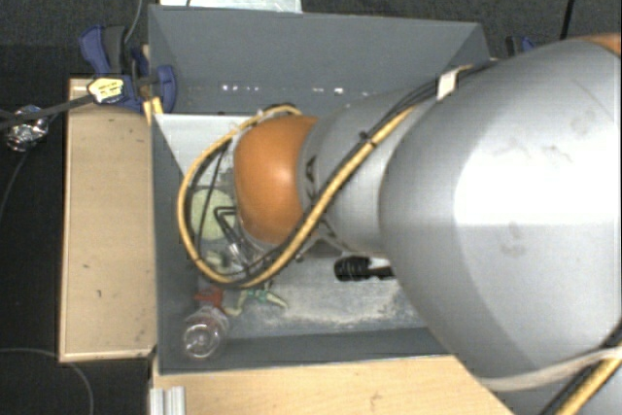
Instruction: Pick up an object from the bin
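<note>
Jaw state we cannot tell: gripper (231, 250) sits low in left part of grey bin (321, 63), masked by orange wrist cover (267, 175) and looped cables (190, 199). Nearest things we see: pale green item (206, 214) just left of it; red piece (206, 296) and green scrap (264, 298) below; clear plastic bottle (202, 335) in near-left corner; black cylinder (364, 269) to right.

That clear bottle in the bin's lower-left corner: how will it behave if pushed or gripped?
The clear bottle looks round and seems to lie on its side, so a nudge would probably roll it. Its glossy wall may slip in a grip. It looks empty, so likely light.
</note>
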`<state>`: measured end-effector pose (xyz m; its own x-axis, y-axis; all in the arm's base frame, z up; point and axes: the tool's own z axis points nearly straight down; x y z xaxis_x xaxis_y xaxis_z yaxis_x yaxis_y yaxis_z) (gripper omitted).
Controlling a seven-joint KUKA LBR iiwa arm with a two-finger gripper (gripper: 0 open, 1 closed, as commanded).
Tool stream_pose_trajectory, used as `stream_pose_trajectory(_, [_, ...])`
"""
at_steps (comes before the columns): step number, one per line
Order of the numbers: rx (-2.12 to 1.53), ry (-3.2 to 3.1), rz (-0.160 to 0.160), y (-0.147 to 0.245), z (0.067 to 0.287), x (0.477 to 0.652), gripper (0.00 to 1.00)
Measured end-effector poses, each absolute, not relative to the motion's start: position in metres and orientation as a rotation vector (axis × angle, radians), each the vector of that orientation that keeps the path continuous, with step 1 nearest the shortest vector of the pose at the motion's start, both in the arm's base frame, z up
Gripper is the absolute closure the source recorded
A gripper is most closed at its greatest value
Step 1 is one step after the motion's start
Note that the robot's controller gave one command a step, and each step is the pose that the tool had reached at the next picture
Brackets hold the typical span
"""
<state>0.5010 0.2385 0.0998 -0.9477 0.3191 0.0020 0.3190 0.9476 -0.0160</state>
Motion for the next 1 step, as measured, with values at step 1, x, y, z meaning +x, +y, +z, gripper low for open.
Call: stream_pose_trajectory(1, [-0.504,-3.099,0.016,0.2408,0.1173,0.5020,1.00])
